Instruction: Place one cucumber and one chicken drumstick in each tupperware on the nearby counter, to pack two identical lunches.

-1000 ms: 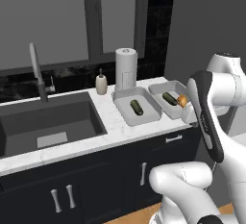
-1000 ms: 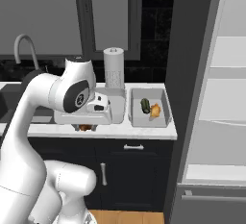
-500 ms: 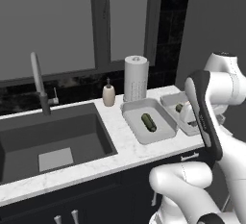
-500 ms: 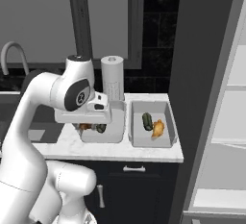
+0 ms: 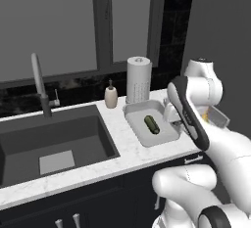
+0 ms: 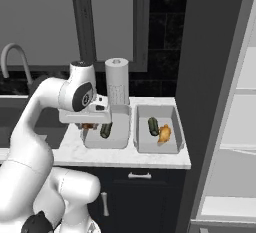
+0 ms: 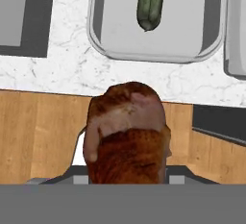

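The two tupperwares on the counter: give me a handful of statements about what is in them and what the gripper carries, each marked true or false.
1. The left tupperware holds a cucumber and no drumstick. True.
2. The right tupperware is empty. False: it holds a second cucumber and a drumstick.
3. The gripper is shut on a chicken drumstick. True.
4. The held drumstick already lies inside the left tupperware. False: in the hand view it hangs short of the container, over the counter edge.
5. A paper towel roll stands behind the left tupperware. True.
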